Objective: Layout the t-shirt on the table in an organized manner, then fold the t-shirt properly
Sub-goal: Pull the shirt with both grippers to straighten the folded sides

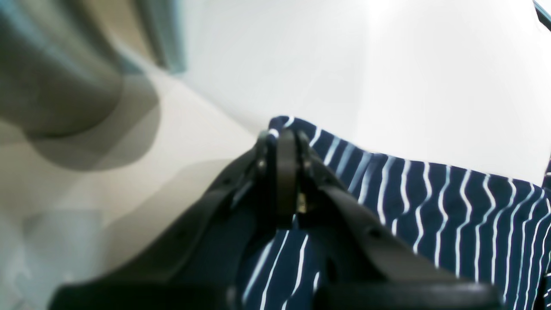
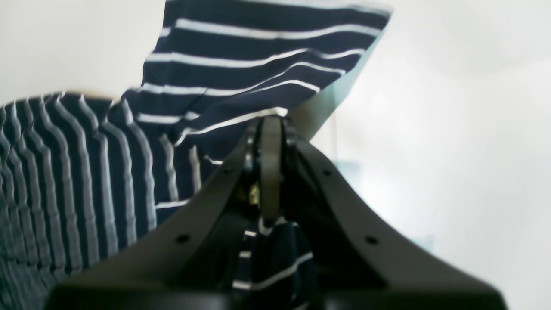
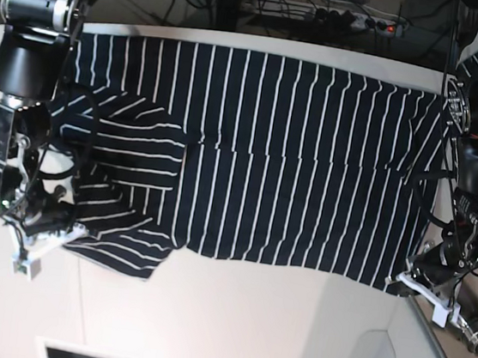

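The navy t-shirt (image 3: 294, 151) with thin white stripes lies spread across the white table (image 3: 248, 327), with a sleeve area bunched at the left. In the base view my right gripper (image 3: 76, 233) pinches the shirt's near left edge. My left gripper (image 3: 398, 284) pinches its near right corner. In the left wrist view the left gripper (image 1: 286, 137) is shut on the striped fabric (image 1: 430, 202) above the table (image 1: 344, 64). In the right wrist view the right gripper (image 2: 271, 125) is shut on a fold of the shirt (image 2: 77, 172), with the table (image 2: 452, 129) beyond.
Cables and a power strip (image 3: 352, 19) lie beyond the table's far edge. A grey panel (image 3: 85, 356) sits at the near edge. A metal cylinder (image 3: 473, 334) is by the left arm. The table's right edge runs close to the left gripper.
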Controlling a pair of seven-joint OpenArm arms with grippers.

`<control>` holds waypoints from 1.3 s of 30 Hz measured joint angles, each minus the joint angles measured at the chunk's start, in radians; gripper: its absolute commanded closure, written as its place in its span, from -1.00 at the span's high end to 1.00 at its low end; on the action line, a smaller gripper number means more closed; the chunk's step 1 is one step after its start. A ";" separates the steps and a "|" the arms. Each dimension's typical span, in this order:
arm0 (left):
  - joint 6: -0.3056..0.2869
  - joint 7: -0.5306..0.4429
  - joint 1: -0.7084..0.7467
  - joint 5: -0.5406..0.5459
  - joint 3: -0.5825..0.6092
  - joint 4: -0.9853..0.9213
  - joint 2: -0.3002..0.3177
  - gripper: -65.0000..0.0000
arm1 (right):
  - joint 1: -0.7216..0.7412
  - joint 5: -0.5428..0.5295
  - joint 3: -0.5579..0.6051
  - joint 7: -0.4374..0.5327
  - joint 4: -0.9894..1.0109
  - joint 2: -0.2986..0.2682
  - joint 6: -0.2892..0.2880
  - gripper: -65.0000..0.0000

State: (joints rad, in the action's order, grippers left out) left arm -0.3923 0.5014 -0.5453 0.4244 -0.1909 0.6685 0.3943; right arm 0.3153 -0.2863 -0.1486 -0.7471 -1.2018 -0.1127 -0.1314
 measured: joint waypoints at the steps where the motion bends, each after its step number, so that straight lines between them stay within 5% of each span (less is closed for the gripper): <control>1: 0.000 0.000 -0.002 0.000 -0.002 0.001 0.000 -1.00 | 0.000 -0.001 0.027 0.023 0.000 -0.018 0.000 -1.00; 19: 0.002 0.004 0.023 0.002 -0.005 0.010 0.010 -1.00 | 0.022 -0.006 0.108 0.261 0.180 -0.116 -0.008 -1.00; 22: 0.001 0.004 0.025 0.003 -0.004 0.010 0.010 -1.00 | 0.016 -0.002 0.108 0.286 0.209 -0.132 -0.046 -1.00; 26: -0.001 -0.003 0.047 0.011 -0.004 0.012 0.009 -1.00 | 0.011 -0.001 0.107 0.284 0.210 -0.135 -0.124 -1.00; 34: -0.002 0.015 0.192 0.009 -0.002 0.119 0.006 -1.00 | -0.006 0.002 0.100 0.134 0.215 -0.158 -0.121 -1.00; 39: -0.001 0.131 0.259 0.014 -0.004 0.286 0.010 -1.00 | -0.018 -0.005 0.100 0.065 0.213 -0.153 -0.122 -1.00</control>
State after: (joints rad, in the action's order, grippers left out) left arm -0.3935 0.6323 -0.2863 0.4381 -0.1947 0.9546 0.4046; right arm 0.2970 -0.2909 -0.0486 -0.6823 -0.9890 -0.2653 -0.2531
